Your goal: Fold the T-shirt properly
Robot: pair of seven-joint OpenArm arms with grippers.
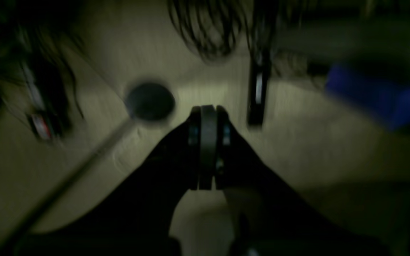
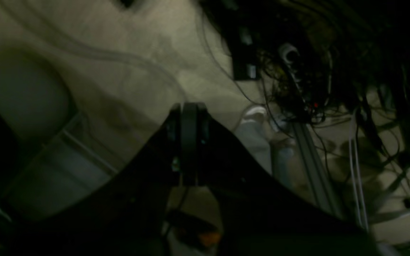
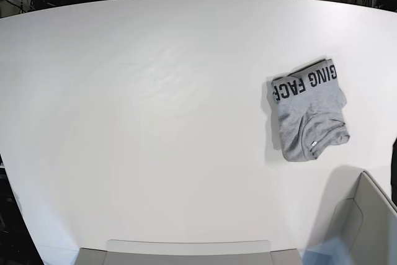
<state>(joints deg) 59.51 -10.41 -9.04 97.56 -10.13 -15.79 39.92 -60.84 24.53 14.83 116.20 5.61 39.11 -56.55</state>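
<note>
T-shirt (image 3: 308, 111) lies bunched at the worktop's (image 3: 155, 91) right, nearer the left arm; both tools (image 1: 208, 110) (image 2: 189, 106) are pressed together, empty.

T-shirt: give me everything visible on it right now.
The T-shirt is heather grey, soft knit by its look, folded into a compact, slightly skewed bundle. A turned-over strip along its far edge shows black block letters, partly cut off. The collar, with a small white tag, lies at its near end. It rests flat on the white table, on the base view's right. No gripper touches it.
</note>
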